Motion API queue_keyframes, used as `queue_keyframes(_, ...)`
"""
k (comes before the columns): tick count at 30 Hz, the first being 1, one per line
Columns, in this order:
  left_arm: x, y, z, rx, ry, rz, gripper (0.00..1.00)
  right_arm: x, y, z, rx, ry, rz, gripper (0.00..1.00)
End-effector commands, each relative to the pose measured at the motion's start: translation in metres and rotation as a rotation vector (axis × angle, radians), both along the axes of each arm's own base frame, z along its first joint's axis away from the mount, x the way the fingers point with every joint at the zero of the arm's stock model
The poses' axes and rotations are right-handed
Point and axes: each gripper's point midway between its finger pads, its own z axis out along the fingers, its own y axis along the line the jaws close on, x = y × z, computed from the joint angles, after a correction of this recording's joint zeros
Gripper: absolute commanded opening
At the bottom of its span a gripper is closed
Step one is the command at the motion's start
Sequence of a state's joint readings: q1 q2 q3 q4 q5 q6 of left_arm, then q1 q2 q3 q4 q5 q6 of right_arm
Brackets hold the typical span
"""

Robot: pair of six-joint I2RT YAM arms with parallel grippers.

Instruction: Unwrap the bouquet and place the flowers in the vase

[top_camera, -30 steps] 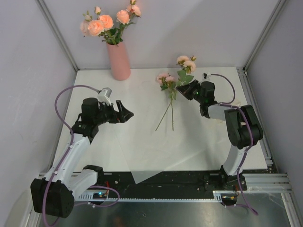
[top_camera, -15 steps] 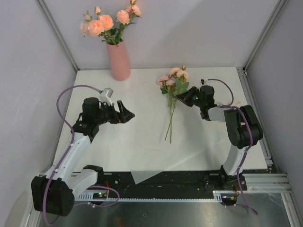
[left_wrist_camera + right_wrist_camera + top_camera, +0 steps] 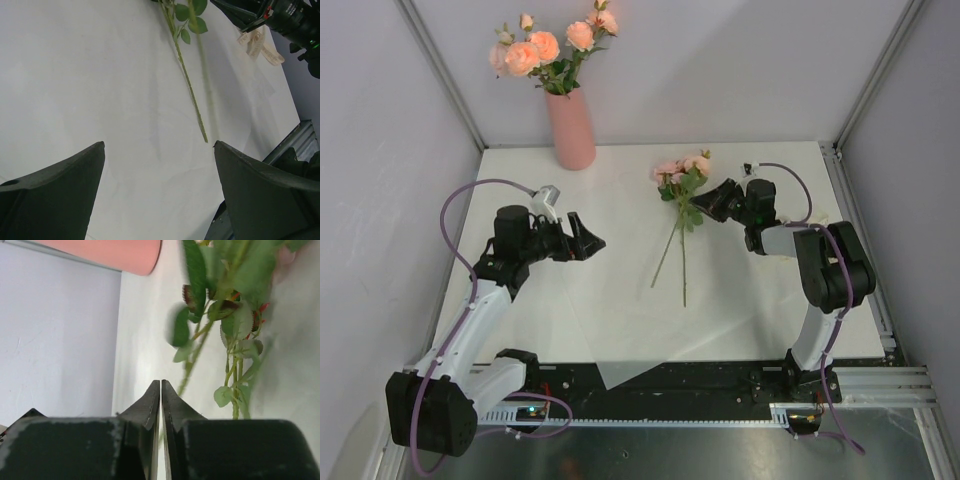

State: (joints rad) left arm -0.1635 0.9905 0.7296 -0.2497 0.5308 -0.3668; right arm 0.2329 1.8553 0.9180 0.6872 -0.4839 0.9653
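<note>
On the white table (image 3: 620,190), right of centre, lie the loose flowers (image 3: 678,178): pale pink rose heads bunched toward the back, two thin green stems trailing toward the near edge. Well apart from them, the salmon-pink vase (image 3: 571,130) stands at the back left with other roses (image 3: 535,50) already in it. The right gripper (image 3: 703,207) sits just beside the leaves. Its jaws stand almost together with only a thin slit between them, and whether a stem is pinched there cannot be told. The left gripper (image 3: 590,238) hovers spread wide, empty, facing the stems. A translucent wrapping sheet (image 3: 640,340) lies flat under them, and a cream ribbon (image 3: 260,44) lies near the right arm. Judged by looks, the flowers are very light, top-heavy and springy, with petals that crush easily, so the bare stems below the leaves offer the safest hold. Compared with a second ago, the heads have drawn together and shifted left, the stem ends reach nearer the front, and the left arm has barely moved.
</note>
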Motion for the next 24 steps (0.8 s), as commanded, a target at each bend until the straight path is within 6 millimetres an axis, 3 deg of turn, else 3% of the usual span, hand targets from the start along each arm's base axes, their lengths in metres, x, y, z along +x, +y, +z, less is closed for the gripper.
queue_keyframes(1,0.004,-0.006,0.025,-0.02,-0.066,-0.029,0.95,0.003,0.004,0.011,0.058,-0.037,0.024,0.05)
queue_keyframes(4,0.004,-0.006,0.024,-0.02,-0.065,-0.029,0.95,0.001,0.003,0.012,0.064,-0.031,0.018,0.11)
queue_keyframes(8,0.004,-0.006,0.025,-0.02,-0.067,-0.03,0.95,-0.001,0.0,0.008,0.026,0.004,-0.013,0.27)
queue_keyframes(12,0.004,-0.006,0.025,-0.02,-0.068,-0.03,0.95,-0.008,0.002,-0.013,-0.064,0.1,-0.05,0.4)
queue_keyframes(17,0.003,-0.006,0.026,-0.02,-0.07,-0.03,0.95,-0.017,0.015,-0.041,-0.089,0.232,-0.118,0.42)
queue_keyframes(24,0.002,-0.004,0.027,-0.016,-0.08,-0.023,0.95,-0.02,0.038,-0.062,-0.025,0.318,-0.172,0.43)
